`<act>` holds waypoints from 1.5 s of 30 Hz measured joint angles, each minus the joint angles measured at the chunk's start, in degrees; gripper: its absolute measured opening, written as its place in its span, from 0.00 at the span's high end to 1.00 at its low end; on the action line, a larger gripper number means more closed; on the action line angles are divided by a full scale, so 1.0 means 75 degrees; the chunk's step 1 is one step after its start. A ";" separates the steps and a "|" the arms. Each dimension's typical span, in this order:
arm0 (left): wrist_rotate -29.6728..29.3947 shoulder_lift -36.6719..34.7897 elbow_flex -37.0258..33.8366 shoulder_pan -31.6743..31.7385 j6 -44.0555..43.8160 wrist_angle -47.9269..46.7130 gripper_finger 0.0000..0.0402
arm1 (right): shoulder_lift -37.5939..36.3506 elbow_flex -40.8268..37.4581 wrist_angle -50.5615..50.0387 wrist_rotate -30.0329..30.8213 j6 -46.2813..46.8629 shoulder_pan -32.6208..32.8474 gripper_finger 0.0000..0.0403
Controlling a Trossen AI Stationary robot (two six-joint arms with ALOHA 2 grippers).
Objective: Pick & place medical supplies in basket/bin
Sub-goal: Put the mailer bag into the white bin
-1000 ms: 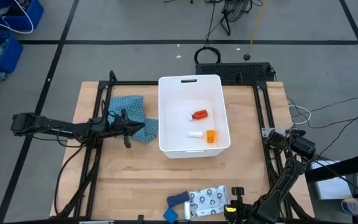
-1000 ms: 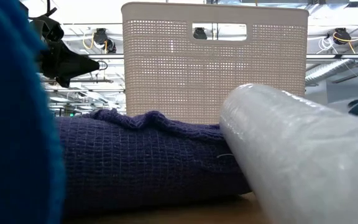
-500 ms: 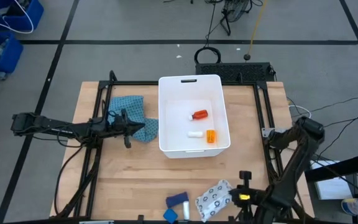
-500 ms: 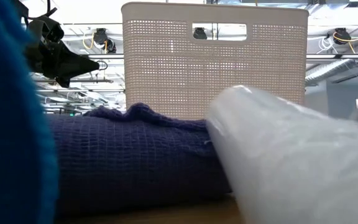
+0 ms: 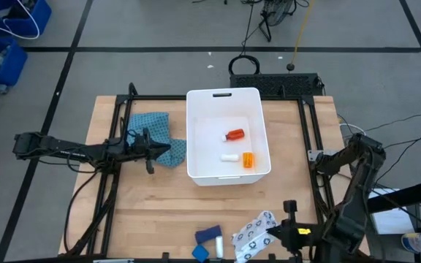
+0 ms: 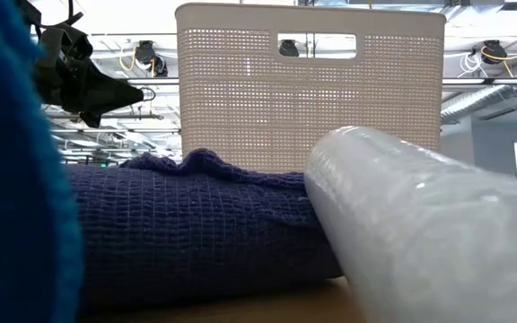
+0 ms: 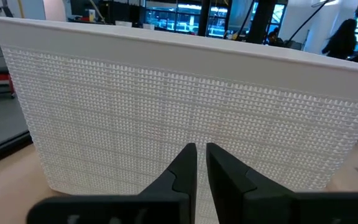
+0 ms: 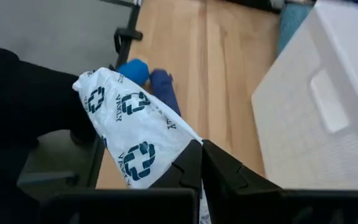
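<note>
The white bin stands mid-table, with the red bottle, the white tube and the orange pill bottle lying on its floor. My left gripper waits nearly shut over the teal cloth, facing the bin's left wall. My right gripper is at the table's near edge, shut on the white dark-patterned pouch. The blue pieces lie on the wood just left of the pouch. In the low view a white roll and the dark blue piece block the lower part of the bin. My right gripper pinches the pouch by its right-hand edge between the two fingers. The fingers come slanting down from the table's right. The pouch sticks out beyond the fingertips, tilted and crumpled. Whether its far end touches the table cannot be told.
The black frame rails run along both sides of the table. Bare wood lies between the bin and the near edge. A blue crate stands on the floor beyond the far left corner.
My right gripper moved from the near edge a little toward the far side and took the pouch's right end. The pouch, flat on the table before, has turned about and tipped up at that end. The right arm's elbow has swung up and rightward.
</note>
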 joint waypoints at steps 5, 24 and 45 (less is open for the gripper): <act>0.0006 0.0000 0.0000 0.0000 0.0000 -0.0016 0.90 | -0.0106 0.0656 -0.0178 0.0161 -0.0683 0.0007 1.00; 0.0017 0.0000 0.0000 0.0000 -0.0011 -0.0035 0.90 | -0.2393 0.0792 -0.0396 0.2372 -0.2538 0.0974 1.00; -0.0006 0.0000 0.0000 0.0000 0.0046 -0.0038 0.90 | -0.5227 -0.1413 0.1732 0.2808 -0.5388 -0.0026 1.00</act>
